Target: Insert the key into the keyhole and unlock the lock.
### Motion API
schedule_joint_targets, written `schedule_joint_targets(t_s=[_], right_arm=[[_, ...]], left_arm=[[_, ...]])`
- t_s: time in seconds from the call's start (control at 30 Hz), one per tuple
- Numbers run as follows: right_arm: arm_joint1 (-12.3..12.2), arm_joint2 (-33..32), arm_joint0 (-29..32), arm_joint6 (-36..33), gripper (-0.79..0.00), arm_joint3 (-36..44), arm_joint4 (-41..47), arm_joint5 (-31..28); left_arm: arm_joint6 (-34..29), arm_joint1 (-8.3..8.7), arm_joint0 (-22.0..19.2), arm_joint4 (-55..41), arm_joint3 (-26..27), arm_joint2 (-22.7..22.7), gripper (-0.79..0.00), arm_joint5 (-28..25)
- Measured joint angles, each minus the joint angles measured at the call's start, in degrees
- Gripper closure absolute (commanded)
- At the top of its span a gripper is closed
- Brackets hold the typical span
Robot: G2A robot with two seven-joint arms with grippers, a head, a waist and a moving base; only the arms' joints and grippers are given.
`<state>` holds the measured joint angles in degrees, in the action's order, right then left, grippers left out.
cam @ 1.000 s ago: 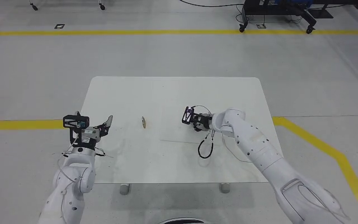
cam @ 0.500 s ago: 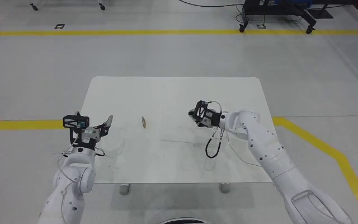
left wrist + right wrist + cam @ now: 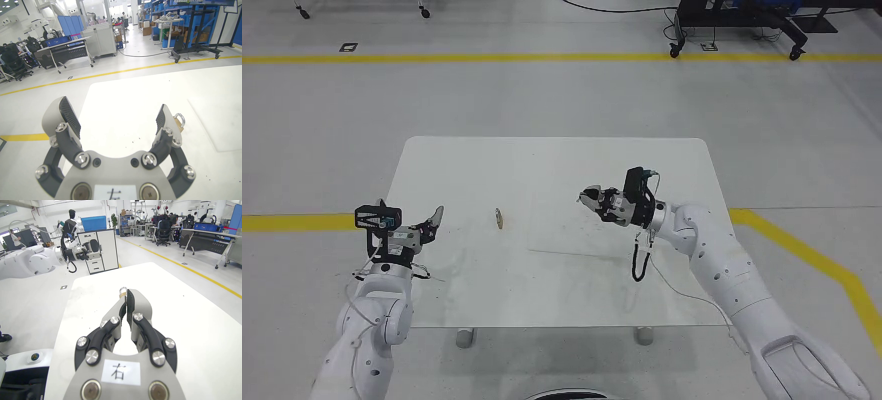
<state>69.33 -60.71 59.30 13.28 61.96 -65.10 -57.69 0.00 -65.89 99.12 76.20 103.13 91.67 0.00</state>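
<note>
Right wrist view: right claw [image 3: 126, 295] closed, perhaps on key; left wrist view: left claw [image 3: 113, 104] agape, empty.

A white table [image 3: 542, 160] is seen under the right gripper [image 3: 585, 196]; a yellow floor line [image 3: 492, 57] and a black cart [image 3: 722, 12] are seen well beyond it.

The lock [image 3: 178, 124] is brass with a silver shackle [image 3: 181, 117], the table [image 3: 542, 170] white, the left claw's [image 3: 113, 103] pads [image 3: 70, 115] black and ribbed.
</note>
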Motion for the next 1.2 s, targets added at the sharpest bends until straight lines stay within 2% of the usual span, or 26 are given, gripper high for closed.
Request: schedule_joint_targets(t_s=[0.1,0.2,0.33,0.43,0.53,0.6,0.73,0.8,1.07,1.2], right_arm=[[0.0,0.0,0.0,0.0,0.0,0.0,0.02,-0.01],[0.0,0.0,0.0,0.0,0.0,0.0,0.02,-0.01],[0.0,0.0,0.0,0.0,0.0,0.0,0.02,-0.01],[0.0,0.0,0.0,0.0,0.0,0.0,0.02,-0.01],[0.0,0.0,0.0,0.0,0.0,0.0,0.02,-0.01],[0.0,0.0,0.0,0.0,0.0,0.0,0.02,-0.01],[0.0,0.0,0.0,0.0,0.0,0.0,0.02,-0.01],[0.0,0.0,0.0,0.0,0.0,0.0,0.02,-0.01],[0.0,0.0,0.0,0.0,0.0,0.0,0.02,-0.01],[0.34,0.76,0.64,0.83,0.0,1.09,3.44,-0.27]], left_arm=[[1.14,-0.08,0.14,-1.98,0.89,1.1,-0.785,-0.43],[1.54,-0.23,1.07,-12.85,3.49,2.84,-0.785,-6.0],[-10.41,-0.01,-2.43,-35.79,3.53,2.22,-0.785,-20.98],[-22.1,0.16,-7.69,-51.76,0.66,-0.75,-0.785,-26.3],[-32.24,0.23,-13.36,-64.19,-3.1,-3.98,-0.785,-26.22],[-36.8,0.26,-16.03,-69.36,-4.91,-5.44,-0.785,-25.14],[-43.81,0.43,-18.57,-76.25,-6.67,-6.93,-0.785,-20.88],[-44.79,0.5,-18.65,-76.21,-6.67,-6.93,-0.785,-19.57],[-44.01,0.42,-18.22,-77.03,-6.29,-7.27,-0.785,-20.37],[-47.1,0.21,-18.43,-86.69,-7.93,-8.78,-0.785,-23.06]])
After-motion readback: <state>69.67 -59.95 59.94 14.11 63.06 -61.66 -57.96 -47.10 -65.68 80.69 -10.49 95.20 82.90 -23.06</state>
